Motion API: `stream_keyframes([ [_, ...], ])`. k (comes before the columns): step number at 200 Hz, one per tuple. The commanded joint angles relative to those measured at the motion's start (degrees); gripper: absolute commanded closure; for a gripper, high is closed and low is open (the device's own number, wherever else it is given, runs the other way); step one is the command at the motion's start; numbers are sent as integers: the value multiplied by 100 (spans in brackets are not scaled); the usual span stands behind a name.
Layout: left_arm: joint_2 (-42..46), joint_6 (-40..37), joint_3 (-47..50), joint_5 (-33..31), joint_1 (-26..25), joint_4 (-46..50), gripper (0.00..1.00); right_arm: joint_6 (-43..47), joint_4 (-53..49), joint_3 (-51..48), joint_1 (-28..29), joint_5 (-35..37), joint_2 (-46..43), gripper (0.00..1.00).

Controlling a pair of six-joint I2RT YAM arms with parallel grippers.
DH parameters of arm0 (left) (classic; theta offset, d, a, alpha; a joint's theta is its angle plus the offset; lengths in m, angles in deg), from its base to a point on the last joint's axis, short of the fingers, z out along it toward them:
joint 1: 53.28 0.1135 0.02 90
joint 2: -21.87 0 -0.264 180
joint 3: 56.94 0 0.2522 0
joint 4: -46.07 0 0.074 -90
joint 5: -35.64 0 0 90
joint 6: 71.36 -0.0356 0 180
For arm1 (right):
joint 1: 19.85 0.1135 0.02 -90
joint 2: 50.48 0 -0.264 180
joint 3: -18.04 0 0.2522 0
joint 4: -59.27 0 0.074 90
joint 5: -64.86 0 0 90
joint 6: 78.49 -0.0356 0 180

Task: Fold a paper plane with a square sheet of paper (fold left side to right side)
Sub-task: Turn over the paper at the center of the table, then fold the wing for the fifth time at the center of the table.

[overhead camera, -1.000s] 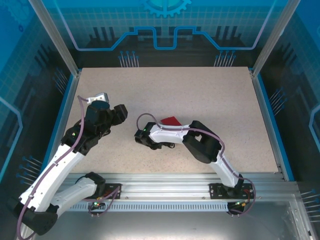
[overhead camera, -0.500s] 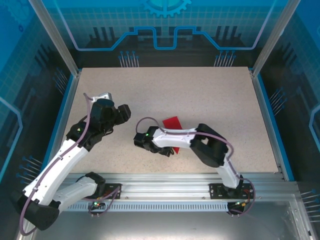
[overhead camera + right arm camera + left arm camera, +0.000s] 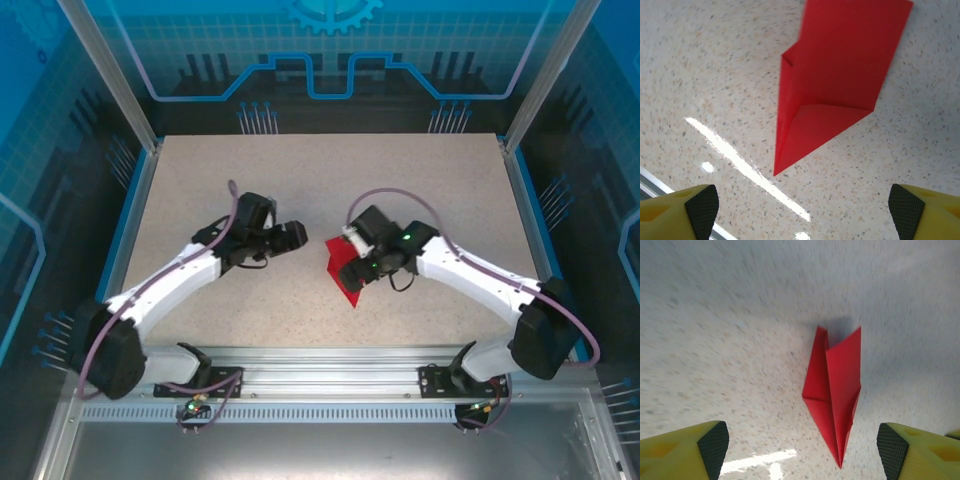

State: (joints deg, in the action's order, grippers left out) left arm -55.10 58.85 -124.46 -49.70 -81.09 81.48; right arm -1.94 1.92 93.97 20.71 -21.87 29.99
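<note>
The paper (image 3: 345, 272) lies on the table (image 3: 430, 180) near its middle, creased into a slim red dart. Its long axis runs far to near, with the sharp tip toward the near edge and slightly to the right. The left gripper (image 3: 802, 454) faces it from the left, jaws released and wide. The right gripper (image 3: 801, 210) hangs just over it, jaws spread and grasping nothing

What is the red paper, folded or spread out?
Folded: the red paper is a pointed shape with layered creases, lying on the table.
</note>
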Motion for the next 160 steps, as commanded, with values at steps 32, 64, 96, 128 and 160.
stream_keyframes([
  [32,-1587,365,-311,1090,-439,-1245,23,-361,1960,-1142,-1949,-3359,-366,13],
  [64,-2474,416,-662,1399,-500,-1569,28,-359,2187,-1593,-2616,-3805,-234,18],
  [96,-3007,483,-854,1783,-508,-2056,43,-350,2385,-1847,-2899,-3975,-119,21],
  [128,-3199,364,-917,1815,-500,-2148,63,-351,2691,-1948,-3041,-4141,220,30],
  [160,-3184,204,-761,2100,-485,-2486,81,-336,3148,-1941,-3154,-4379,551,32],
])
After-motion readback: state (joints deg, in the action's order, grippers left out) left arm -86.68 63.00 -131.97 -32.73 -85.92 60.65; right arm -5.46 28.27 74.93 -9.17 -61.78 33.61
